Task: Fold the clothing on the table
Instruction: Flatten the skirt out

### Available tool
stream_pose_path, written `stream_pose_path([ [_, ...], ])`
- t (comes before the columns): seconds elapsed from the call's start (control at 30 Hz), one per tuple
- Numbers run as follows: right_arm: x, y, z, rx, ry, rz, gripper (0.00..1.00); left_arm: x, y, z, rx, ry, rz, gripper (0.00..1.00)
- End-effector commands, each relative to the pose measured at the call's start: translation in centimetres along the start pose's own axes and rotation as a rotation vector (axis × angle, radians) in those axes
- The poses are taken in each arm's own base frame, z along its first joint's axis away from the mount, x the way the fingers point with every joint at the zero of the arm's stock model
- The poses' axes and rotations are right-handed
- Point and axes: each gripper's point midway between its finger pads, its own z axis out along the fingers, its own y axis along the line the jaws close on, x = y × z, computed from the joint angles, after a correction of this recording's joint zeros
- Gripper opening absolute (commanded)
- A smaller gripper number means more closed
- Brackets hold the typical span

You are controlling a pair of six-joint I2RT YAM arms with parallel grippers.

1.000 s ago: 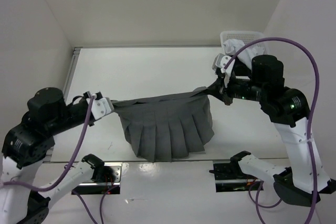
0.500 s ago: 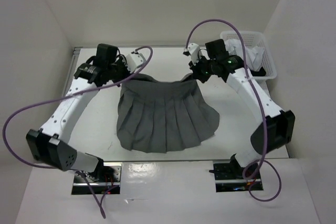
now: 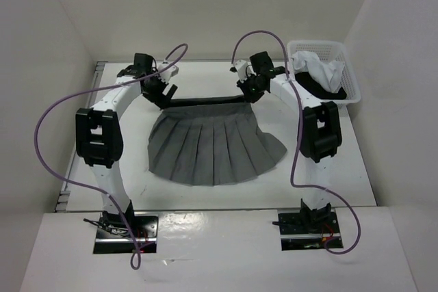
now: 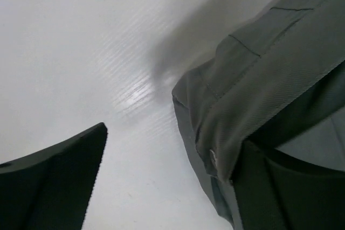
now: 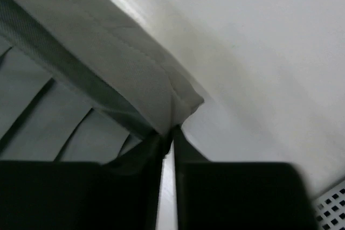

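The skirt (image 3: 198,148) lies at the centre of the table (image 3: 205,76), with the waistband (image 3: 205,102) raised off it toward 12 o'clock and the hem (image 3: 205,181) toward 6 o'clock. The pleats (image 3: 229,141) fan outward toward the hem. The left end effector (image 3: 162,91) stands at the 11 o'clock corner of the skirt with its fingers (image 4: 54,187) spread wide. In the left wrist view the waistband corner rests against one finger only and is not clamped. The right end effector (image 3: 250,91) stands at the 1 o'clock corner with its fingers pressed together, pinching the waistband corner between the tips. A basket (image 3: 316,44) of other garments sits at the 2 o'clock corner of the table, apart from the skirt. No fold is made yet. Handling: the fabric is judged soft, light and limp. It will sag between two held points and will not keep its shape if lifted by one corner. The pleats are likely to splay or bunch if dragged across the table. The stitched waistband looks the thickest part and should give the most reliable pinch. Take hold at its two end corners, or at matching points on the hem, so that both sides move together. Thin hem fabric may slip from a shallow pinch, so seat it well between the tips.
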Motion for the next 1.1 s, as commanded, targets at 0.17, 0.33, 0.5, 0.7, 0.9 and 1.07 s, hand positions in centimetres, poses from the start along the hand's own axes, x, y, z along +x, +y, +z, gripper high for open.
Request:
stream_pose_path([
  [0.17, -6.4, -8.0, -1.4, 0.294, -0.207, 0.175, 0.76, -7.2, 7.2, -4.9, -0.177, -0.33, -0.205, 1.0],
  [0.33, -9.5, -11.2, -8.3, 0.384, -0.453, 0.355, 0.86, -7.7, 9.0, -9.5, -0.243, -0.493, -0.292, 1.0],
  [0.5, -8.5, -10.3, -9.3, 0.357, -0.443, 0.344, 0.87, -6.3, 11.2, -9.8, -0.329, -0.466, -0.356, 1.0],
  [0.7, -6.8, -7.9, -7.7, 0.246, -0.39, 0.281, 0.88, -3.4, 8.7, -6.8, -0.168, -0.387, -0.316, 1.0],
  [0.9, -5.0, -5.0, -5.0, 0.077, -0.312, 0.225, 0.88, 0.6, 4.8, -0.1, 0.052, -0.278, -0.301, 0.96],
  [1.07, -3.8, -4.0, -4.4, 0.036, -0.279, 0.203, 0.88, 1.3, 3.0, 3.0, 0.269, -0.27, -0.275, 0.85],
])
